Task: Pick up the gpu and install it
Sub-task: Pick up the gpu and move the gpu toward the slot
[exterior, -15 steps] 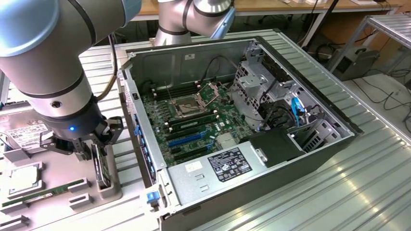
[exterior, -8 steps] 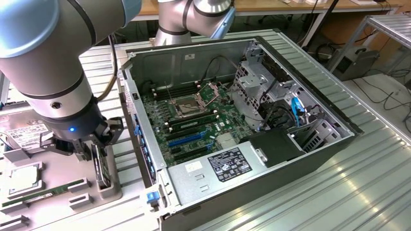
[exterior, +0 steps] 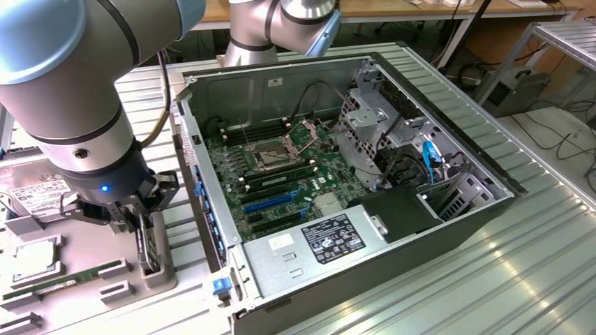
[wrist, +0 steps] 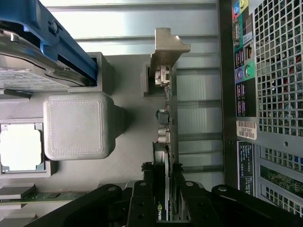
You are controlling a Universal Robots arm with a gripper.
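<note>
The gpu (exterior: 147, 246) is a thin black card standing on edge in a slot of the grey parts holder (exterior: 139, 286), at the exterior view's left of the open computer case (exterior: 465, 230). My gripper (exterior: 139, 225) reaches down over it from above. In the wrist view the gpu (wrist: 166, 123) runs away from the camera, ending at its silver bracket (wrist: 166, 49). My gripper (wrist: 163, 191) straddles the card's near end, and its black fingers (wrist: 142, 194) are closing on both faces.
The case lies open with the motherboard (exterior: 279, 174) and its blue slots (exterior: 265, 204) facing up and the power supply (exterior: 317, 244) near the front. The holder also carries a processor (exterior: 33, 255), a green RAM stick (exterior: 65, 279) and a hard drive (exterior: 38, 195). The case's rear panel (wrist: 265, 94) stands close beside the gpu.
</note>
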